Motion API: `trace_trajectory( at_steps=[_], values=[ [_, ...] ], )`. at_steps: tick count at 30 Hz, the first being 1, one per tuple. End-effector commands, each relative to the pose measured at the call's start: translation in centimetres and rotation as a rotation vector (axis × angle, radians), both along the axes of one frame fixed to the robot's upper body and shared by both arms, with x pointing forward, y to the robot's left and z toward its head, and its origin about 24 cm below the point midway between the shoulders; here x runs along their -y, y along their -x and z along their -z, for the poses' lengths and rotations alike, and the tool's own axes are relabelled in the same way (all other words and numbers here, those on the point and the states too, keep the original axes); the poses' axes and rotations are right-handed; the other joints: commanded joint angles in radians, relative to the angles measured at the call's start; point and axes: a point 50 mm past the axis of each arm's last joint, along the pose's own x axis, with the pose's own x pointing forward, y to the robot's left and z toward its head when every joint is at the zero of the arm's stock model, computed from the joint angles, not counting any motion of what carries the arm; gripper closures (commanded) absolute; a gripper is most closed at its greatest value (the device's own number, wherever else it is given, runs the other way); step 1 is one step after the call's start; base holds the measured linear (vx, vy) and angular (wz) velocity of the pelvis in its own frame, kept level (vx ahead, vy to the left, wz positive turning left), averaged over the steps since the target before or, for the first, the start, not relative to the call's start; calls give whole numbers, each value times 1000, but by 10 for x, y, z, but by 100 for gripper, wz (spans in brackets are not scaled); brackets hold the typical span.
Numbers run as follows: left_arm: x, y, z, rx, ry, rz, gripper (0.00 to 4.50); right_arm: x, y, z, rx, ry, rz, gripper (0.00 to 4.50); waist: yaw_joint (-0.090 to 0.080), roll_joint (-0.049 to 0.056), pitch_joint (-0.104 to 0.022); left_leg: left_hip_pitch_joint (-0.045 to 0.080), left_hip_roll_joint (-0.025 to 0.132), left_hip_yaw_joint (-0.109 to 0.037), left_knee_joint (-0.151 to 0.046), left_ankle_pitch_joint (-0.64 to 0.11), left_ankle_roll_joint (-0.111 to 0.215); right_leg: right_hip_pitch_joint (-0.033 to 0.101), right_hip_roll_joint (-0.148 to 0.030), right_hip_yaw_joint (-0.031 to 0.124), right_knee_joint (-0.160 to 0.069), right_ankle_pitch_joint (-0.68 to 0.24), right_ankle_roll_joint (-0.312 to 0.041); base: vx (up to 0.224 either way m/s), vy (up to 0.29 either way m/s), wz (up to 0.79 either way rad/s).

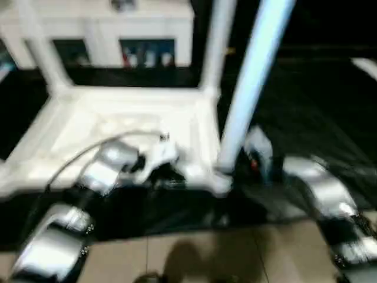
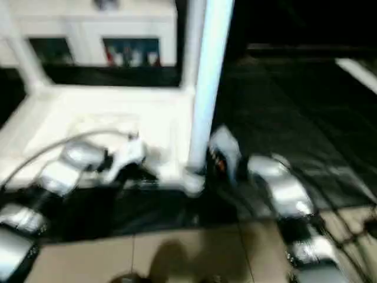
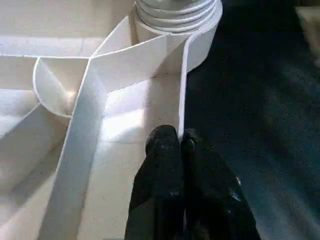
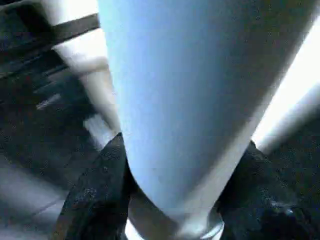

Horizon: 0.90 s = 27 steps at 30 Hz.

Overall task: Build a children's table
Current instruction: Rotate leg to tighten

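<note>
table top (image 1: 118, 118): plain white, ribs the same white
legs (image 1: 253, 76): white, the nearest one tinted pale blue
mat (image 1: 312, 112): black, glossy
floor (image 1: 194, 253): beige tiles, thin darker joints
cabinet (image 1: 100, 29): white frame, dark glass doors
forearms (image 1: 53, 247): silver
left gripper (image 3: 180, 145): black fingers

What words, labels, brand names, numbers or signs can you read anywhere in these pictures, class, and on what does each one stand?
None can be read.
Table top and legs: plain white, no print visible.
White cabinet: coloured items behind its glass doors, too blurred to read.
Small red mark by the right gripper: too blurred to tell.
</note>
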Motion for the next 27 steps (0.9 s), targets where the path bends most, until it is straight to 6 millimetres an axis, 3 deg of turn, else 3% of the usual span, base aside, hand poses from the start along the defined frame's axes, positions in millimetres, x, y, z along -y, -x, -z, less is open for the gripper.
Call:
trace_trajectory(
  at_steps=[1, 2, 3, 4, 5, 6, 7, 8, 9, 10, 11, 12, 13, 14, 15, 16, 18, 21, 25, 26, 27],
  values=[
    [29, -12, -30, 86, 149, -22, 450, -2, -2, 23, -92, 65, 124, 234, -23, -1, -59, 36, 120, -95, -90, -516, -106, 27, -128, 40, -119, -690, -61, 0, 0, 0],
    [35, -21, -35, 96, 178, -117, 450, -8, -11, 25, -96, 65, 231, 239, -36, 17, -62, 33, 135, -105, -109, -598, -127, 39, -117, 31, -104, -612, -60, 0, 0, 0],
    [39, -28, -39, 101, 189, -203, 450, -13, -18, 26, -106, 60, 317, 241, -52, 27, -62, 24, 151, -110, -149, -710, -160, 48, -92, 28, -57, -468, -81, 0, 0, 0],
    [42, -31, -42, 116, 190, -246, 450, -16, -22, 26, -104, 61, 353, 241, -59, 20, -62, 13, 155, -113, -170, -749, -176, 58, -83, 31, -21, -382, -93, 0, 0, 0],
    [42, -31, -42, 116, 190, -246, 450, -16, -22, 26, -104, 61, 353, 242, -63, 19, -63, 17, 143, -93, -187, -783, -194, 40, -74, 38, 3, -279, -127, 0, 0, 0],
    [44, -34, -44, 128, 189, -274, 450, -20, -25, 26, -100, 62, 378, 244, -68, -12, -68, 46, 103, -74, -133, -715, -180, 6, -103, 59, -60, -390, -144, 0, 0, 0],
    [46, -35, -45, 132, 191, -291, 450, -22, -26, 26, -100, 60, 394, 244, -61, -28, -71, 52, 80, -67, -87, -614, -146, -5, -137, 68, -97, -518, -133, 0, 0, 0],
    [50, -37, -48, 140, 195, -318, 450, -28, -29, 25, -103, 51, 423, 244, -32, -35, -71, 40, 64, -64, -13, -335, -60, 12, -207, 95, -144, -713, -100, 0, 0, 0],
    [52, -38, -49, 148, 192, -330, 450, -32, -32, 24, -101, 52, 447, 244, -21, -32, -69, 1, 74, -72, -29, -186, -17, 46, -198, 84, -136, -739, -69, 0, 0, 0],
    [54, -39, -50, 149, 190, -336, 450, -35, -34, 24, -101, 51, 455, 244, -17, -20, -72, -7, 84, -76, -52, -167, -12, 52, -172, 69, -126, -684, -70, 41, -23, -19],
    [55, -39, -50, 149, 188, -342, 450, -36, -35, 24, -101, 53, 465, 244, -31, -3, -80, -6, 123, -89, -89, -207, -17, 42, -122, 49, -96, -496, -91, 50, -16, -11],
    [56, -39, -49, 155, 179, -340, 450, -37, -37, 24, -100, 54, 477, 244, -37, 7, -92, 17, 147, -95, -100, -234, -42, 27, -107, 52, -66, -284, -140, 50, -16, -11],
    [56, -39, -49, 157, 176, -338, 450, -37, -37, 23, -99, 53, 480, 244, -42, -3, -93, 10, 138, -86, -97, -218, -47, 30, -117, 61, -49, -138, -201, 0, 0, 0],
    [55, -39, -48, 155, 171, -338, 450, -36, -38, 23, -99, 45, 486, 244, -42, -3, -93, 10, 138, -86, -97, -218, -47, 30, -117, 61, -49, -138, -201, 0, 0, 0],
    [54, -38, -46, 154, 161, -337, 450, -36, -39, 21, -93, 27, 479, 244, -28, -11, -92, 5, 115, -63, -82, -211, -20, 34, -138, 71, -59, -135, -247, 0, 0, 0],
    [53, -38, -45, 155, 156, -338, 450, -36, -39, 20, -89, 20, 472, 209, -19, -13, -93, -6, 106, -59, -75, -175, 3, 47, -143, 70, -61, -152, -251, 0, 0, 0],
    [50, -38, -43, 158, 144, -338, 450, -34, -39, 19, -78, 10, 463, 174, -12, -9, -91, 0, 114, -59, -79, -152, 21, 41, -134, 66, -66, -178, -237, 0, 0, 0],
    [46, -37, -41, 165, 133, -331, 450, -29, -38, 18, -47, 21, 443, 154, -11, -10, -88, 6, 123, -61, -86, -178, 13, 39, -129, 65, -67, -213, -222, 0, 0, 0],
    [39, -37, -39, 166, 120, -320, 450, -16, -35, 16, 0, 35, 410, 120, -12, -10, -85, 8, 122, -61, -88, -222, -5, 38, -131, 67, -75, -266, -212, 0, 0, 0],
    [35, -36, -38, 167, 114, -306, 450, -9, -32, 14, 15, 28, 395, 120, -10, -6, -86, 7, 120, -61, -86, -222, -7, 39, -132, 68, -75, -268, -207, 0, 0, 0],
    [32, -35, -36, 167, 107, -291, 450, -3, -29, 12, 27, 16, 374, 103, -9, -10, -88, 6, 122, -61, -88, -209, 1, 41, -129, 67, -73, -250, -204, 0, 0, 0]
  ],
)
